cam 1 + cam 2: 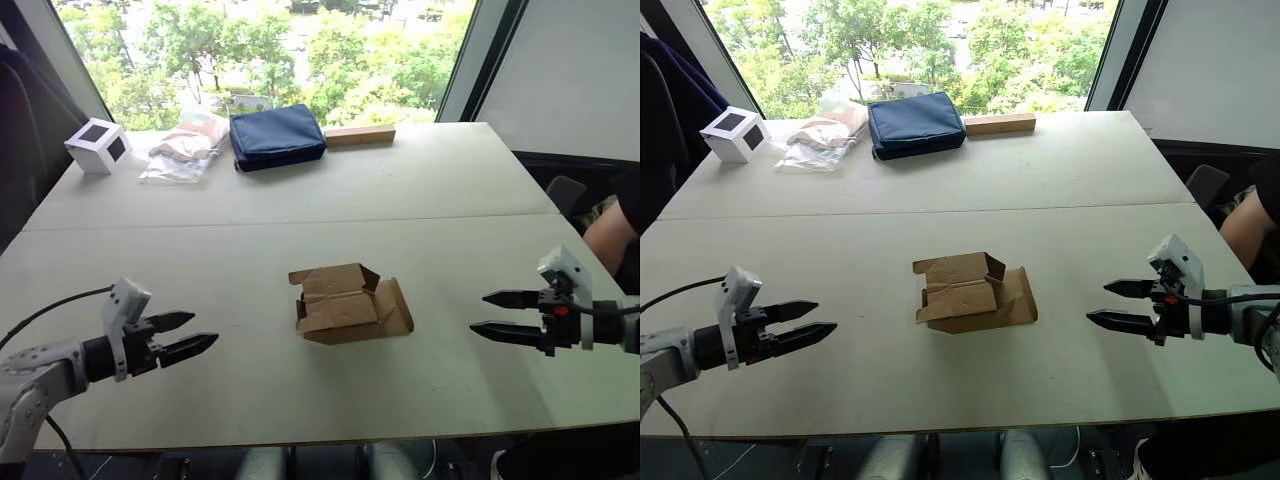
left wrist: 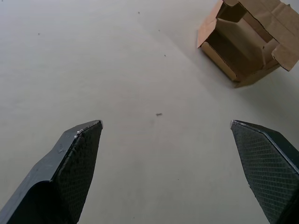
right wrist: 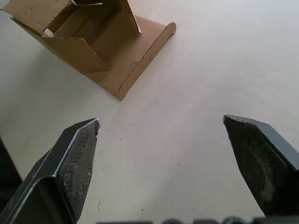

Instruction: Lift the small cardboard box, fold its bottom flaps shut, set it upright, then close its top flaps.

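- The worktop (image 1: 440, 190) is a wide pale surface with a seam running across it, set before a window
- A dark blue pouch (image 1: 277, 136) lies at the far edge; just beside it on the right is a long tan wooden block (image 1: 359, 134), and on its left a crumpled clear plastic bag (image 1: 184, 150)
- The small cardboard box (image 1: 348, 303) lies on its side near the middle of the worktop, between the two arms and well apart from both — its flaps hang open at both ends, one broad flap (image 1: 392, 309) spread flat on the surface toward the robot's right
- In the left wrist view the box's (image 2: 247, 39) open end faces the camera, the hollow inside plain to see
- A white cube with black squares (image 1: 98, 145) stands at the far left corner
- The left gripper (image 1: 182, 335) hovers above the worktop near its near-left edge, jaws spread wide and holding nothing
- The right gripper (image 1: 497, 313) hovers at the near right, pointing toward the box — jaws wide apart, empty
- A person's arm (image 1: 606, 235) shows at the right edge
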Available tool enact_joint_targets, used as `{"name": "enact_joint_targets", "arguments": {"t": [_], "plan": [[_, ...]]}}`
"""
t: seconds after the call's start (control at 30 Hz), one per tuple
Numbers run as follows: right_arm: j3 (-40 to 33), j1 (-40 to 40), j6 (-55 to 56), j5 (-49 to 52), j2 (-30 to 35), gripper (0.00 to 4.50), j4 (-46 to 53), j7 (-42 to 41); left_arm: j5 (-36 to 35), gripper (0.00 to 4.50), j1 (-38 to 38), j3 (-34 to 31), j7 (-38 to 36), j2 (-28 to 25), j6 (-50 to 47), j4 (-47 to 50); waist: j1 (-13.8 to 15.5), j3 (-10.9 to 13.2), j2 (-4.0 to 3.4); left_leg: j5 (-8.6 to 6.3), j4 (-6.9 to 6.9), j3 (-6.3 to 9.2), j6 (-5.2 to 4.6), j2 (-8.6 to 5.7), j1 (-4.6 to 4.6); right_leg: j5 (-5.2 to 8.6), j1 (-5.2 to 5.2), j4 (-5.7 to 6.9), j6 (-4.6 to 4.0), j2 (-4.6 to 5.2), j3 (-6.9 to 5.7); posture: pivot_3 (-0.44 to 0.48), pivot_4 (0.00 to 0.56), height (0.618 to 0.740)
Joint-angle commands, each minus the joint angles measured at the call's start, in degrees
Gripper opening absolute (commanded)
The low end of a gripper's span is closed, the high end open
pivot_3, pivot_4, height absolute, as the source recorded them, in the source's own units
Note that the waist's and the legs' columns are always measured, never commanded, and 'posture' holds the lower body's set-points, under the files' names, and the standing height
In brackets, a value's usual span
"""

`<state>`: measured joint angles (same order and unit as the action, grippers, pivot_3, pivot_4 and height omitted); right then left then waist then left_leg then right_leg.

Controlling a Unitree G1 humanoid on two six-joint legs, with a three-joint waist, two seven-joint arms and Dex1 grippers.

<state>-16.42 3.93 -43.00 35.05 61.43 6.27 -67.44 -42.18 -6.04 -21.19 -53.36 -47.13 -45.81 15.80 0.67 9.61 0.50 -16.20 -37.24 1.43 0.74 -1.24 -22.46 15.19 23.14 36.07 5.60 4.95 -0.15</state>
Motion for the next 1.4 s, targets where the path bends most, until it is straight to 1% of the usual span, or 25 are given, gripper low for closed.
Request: {"name": "enact_joint_targets", "arguments": {"t": [0.03, 0.17, 0.33, 0.6, 0.8, 0.9, 0.97, 1.03, 1.1, 1.17, 1.3, 1.4], "plan": [[-2.4, -0.2, 0.6, 0.7, -0.3, 4.49, 1.7, 0.4, -0.9, 4.5, 0.1, -1.3, -0.2, -0.5, -0.2, 0.4, 0.0, 0.0, 0.0, 0.0, 0.0, 0.0, 0.0, 0.0, 0.0, 0.0, 0.0, 0.0, 0.0, 0.0, 0.0, 0.0, 0.15, 0.737], [-2.6, -0.8, 0.7, 0.6, -0.4, 4.49, 2.1, 0.8, 0.1, 4.5, 0.1, -0.3, -1.0, -1.4, 0.2, 0.1, 0.0, 0.0, 0.0, 0.0, 0.0, 0.0, 0.0, 0.0, 0.0, 0.01, 0.0, 0.0, -0.01, 0.0, 0.0, 0.0, 0.15, 0.737], [-2.2, 0.0, 0.5, 0.7, -0.6, 4.49, 2.2, 1.4, -0.9, 4.5, 1.4, -1.2, -0.4, -0.9, -0.7, -0.3, 0.0, 0.0, 0.0, 0.0, -0.01, 0.0, 0.0, -0.01, 0.0, 0.01, -0.01, 0.0, -0.01, -0.01, 0.0, 0.0, 0.15, 0.737], [-1.6, 1.5, 0.6, 0.6, -1.4, 4.49, 1.7, 2.0, -1.8, 4.5, 1.1, -2.2, -0.7, -1.1, -1.3, 0.0, 0.0, 0.0, 0.0, 0.0, -0.01, 0.0, 0.0, -0.01, 0.0, -0.01, -0.01, 0.0, 0.02, -0.02, 0.0, 0.0, 0.15, 0.737], [-0.3, 2.9, 2.6, -1.1, -1.9, 4.49, 0.7, 2.3, -0.1, 4.5, 1.1, -2.0, -0.2, -1.5, 0.6, -0.1, 0.0, 0.0, 0.0, 0.0, -0.01, -0.01, 0.0, -0.01, 0.0, -0.01, -0.01, 0.0, 0.02, -0.02, 0.0, 0.0, 0.15, 0.737], [-0.1, 3.9, 3.4, -1.3, -2.5, 4.49, 0.5, 2.8, 0.1, 4.5, 2.5, -2.5, 0.9, -0.2, 2.2, -1.0, 0.0, 0.0, 0.0, 0.0, -0.01, 0.0, 0.0, -0.01, 0.0, -0.01, -0.01, 0.0, 0.02, -0.02, 0.0, 0.0, 0.15, 0.737], [0.3, 4.3, 5.6, -2.2, -3.6, 4.49, 1.2, 3.8, -0.9, 4.5, 3.7, -2.2, 1.0, -0.3, 0.9, -1.8, 0.0, 0.0, 0.02, 0.0, -0.01, 0.0, 0.0, -0.01, 0.0, -0.01, -0.01, 0.01, 0.02, -0.02, -0.01, 0.0, 0.15, 0.737], [2.1, 3.7, 10.7, -6.4, -3.4, 4.49, 1.2, 4.2, -2.0, 4.5, 4.2, -1.6, 0.5, -1.3, -1.5, -2.1, 0.0, 0.0, 0.02, 0.0, -0.02, 0.0, 0.0, -0.01, 0.0, -0.02, -0.02, 0.01, 0.03, -0.03, -0.01, 0.0, 0.15, 0.737], [3.2, 3.5, 13.5, -8.7, -3.2, 4.49, 0.7, 4.0, -2.3, 4.5, 4.7, -0.9, 0.1, -2.2, -3.2, -2.5, -0.1, 0.0, 0.02, 0.0, -0.02, -0.01, 0.0, -0.02, 0.0, -0.02, -0.01, 0.01, 0.04, -0.04, -0.01, 0.0, 0.15, 0.737], [2.3, 4.3, 12.6, -7.5, -4.0, 4.49, 0.8, 4.9, -2.3, 4.5, 6.0, -0.5, -0.2, -2.8, -4.1, -3.8, -0.1, 0.0, 0.02, 0.0, -0.01, -0.02, 0.0, -0.02, 0.0, -0.03, 0.0, 0.01, 0.05, -0.06, -0.01, 0.0, 0.15, 0.737], [0.0, 3.2, 10.3, -4.7, -4.2, 4.49, 5.1, 5.4, -11.2, 4.5, 11.3, -2.7, 0.7, -2.7, -14.9, -6.0, 0.0, 0.0, 0.02, 0.01, -0.08, 0.02, 0.0, 0.0, 0.01, -0.03, -0.03, 0.08, 0.05, -0.15, -0.01, 0.0, 0.15, 0.737], [-0.1, 3.3, 8.5, -3.3, -4.6, 4.49, 9.3, 6.8, -13.4, 4.5, 13.5, -1.9, 2.2, -2.1, -18.9, -6.7, -0.1, 0.0, 0.03, 0.0, -0.09, 0.03, 0.0, 0.0, 0.0, -0.04, -0.03, 0.08, 0.07, -0.15, -0.01, 0.0, 0.15, 0.737]]}}
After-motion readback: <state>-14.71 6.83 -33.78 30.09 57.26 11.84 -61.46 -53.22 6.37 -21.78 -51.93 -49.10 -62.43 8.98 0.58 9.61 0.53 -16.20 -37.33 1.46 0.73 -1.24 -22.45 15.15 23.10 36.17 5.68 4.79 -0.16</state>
